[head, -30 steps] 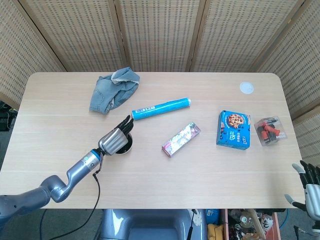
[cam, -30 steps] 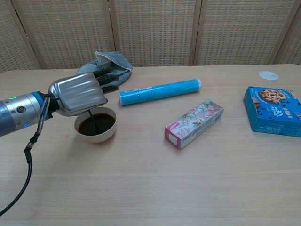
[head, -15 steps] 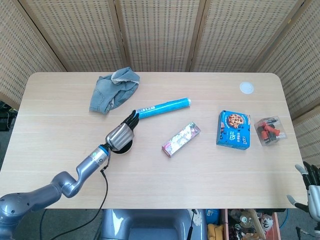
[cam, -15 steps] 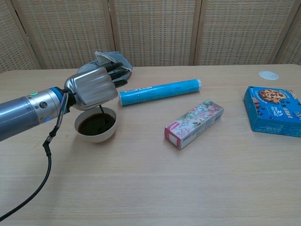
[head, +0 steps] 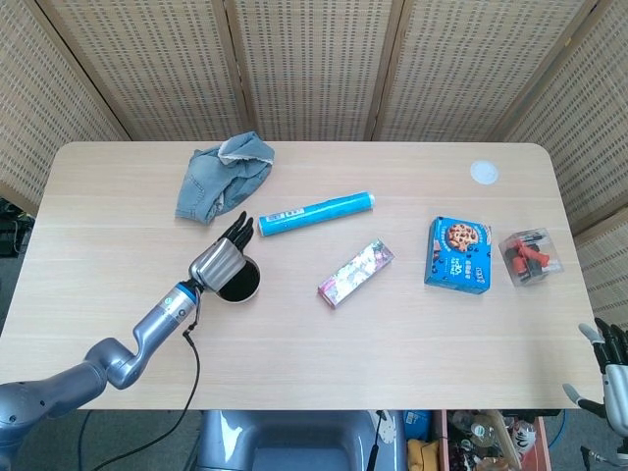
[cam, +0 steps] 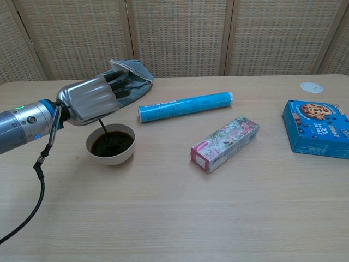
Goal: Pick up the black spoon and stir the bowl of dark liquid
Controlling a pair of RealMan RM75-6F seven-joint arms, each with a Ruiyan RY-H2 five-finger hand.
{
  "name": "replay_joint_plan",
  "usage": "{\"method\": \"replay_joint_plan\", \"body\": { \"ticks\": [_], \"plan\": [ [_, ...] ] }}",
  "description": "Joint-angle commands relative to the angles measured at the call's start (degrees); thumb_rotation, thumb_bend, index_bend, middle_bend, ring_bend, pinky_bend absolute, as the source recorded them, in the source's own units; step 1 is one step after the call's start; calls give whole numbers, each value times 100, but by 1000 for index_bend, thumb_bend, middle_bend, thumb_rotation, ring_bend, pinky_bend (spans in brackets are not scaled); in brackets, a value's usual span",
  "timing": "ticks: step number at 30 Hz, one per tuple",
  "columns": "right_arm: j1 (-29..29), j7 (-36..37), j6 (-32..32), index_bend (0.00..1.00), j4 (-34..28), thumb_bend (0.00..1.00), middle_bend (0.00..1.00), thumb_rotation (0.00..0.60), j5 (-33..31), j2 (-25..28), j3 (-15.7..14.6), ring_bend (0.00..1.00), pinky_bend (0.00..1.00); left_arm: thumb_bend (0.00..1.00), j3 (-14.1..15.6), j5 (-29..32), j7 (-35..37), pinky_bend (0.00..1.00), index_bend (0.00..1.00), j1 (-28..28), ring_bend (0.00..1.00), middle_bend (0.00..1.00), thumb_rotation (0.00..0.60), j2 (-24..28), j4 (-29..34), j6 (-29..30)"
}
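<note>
A white bowl (cam: 110, 155) (head: 238, 290) of dark liquid stands on the table left of centre. My left hand (cam: 90, 99) (head: 222, 255) hovers over the bowl's far left side and holds the black spoon (cam: 104, 131). The thin spoon handle slants down from under the hand, and its tip dips into the liquid. The spoon is hidden by the hand in the head view. My right hand (head: 610, 365) shows only at the bottom right corner of the head view, off the table, fingers apart and holding nothing.
A crumpled denim cloth (head: 225, 175) lies just behind the left hand. A blue roll (cam: 185, 106) lies right of the bowl, then a floral box (cam: 225, 143), a blue cookie box (cam: 317, 127), a clear box with red parts (head: 530, 255) and a white disc (head: 484, 173).
The left hand has swung back to the left over the bowl after reaching right half a second ago, carrying the spoon tip through the liquid. The right hand stays put.
</note>
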State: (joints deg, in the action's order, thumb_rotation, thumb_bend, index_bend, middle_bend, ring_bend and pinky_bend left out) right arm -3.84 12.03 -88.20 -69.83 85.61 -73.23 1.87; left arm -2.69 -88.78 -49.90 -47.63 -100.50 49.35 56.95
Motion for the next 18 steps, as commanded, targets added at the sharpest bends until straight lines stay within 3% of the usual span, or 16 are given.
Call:
{"method": "replay_joint_plan", "body": {
  "ticks": [1,10,18],
  "plan": [
    [4,2,-1,172,0,213,148,600,9,-3,-1,0,0,410,35,0,53,0,735,55,0,161,600,85,115,42],
    [7,40,4,172,32,213,148,600,17,-19,0,0,0,410,280,-139,-57,0,737,170,0,161,600,442,808,38],
    [-19,90,1,172,76,213,148,600,-11,-23,4,0,0,411,82,-43,-246,0,738,64,0,161,600,201,883,-5]
  ]
}}
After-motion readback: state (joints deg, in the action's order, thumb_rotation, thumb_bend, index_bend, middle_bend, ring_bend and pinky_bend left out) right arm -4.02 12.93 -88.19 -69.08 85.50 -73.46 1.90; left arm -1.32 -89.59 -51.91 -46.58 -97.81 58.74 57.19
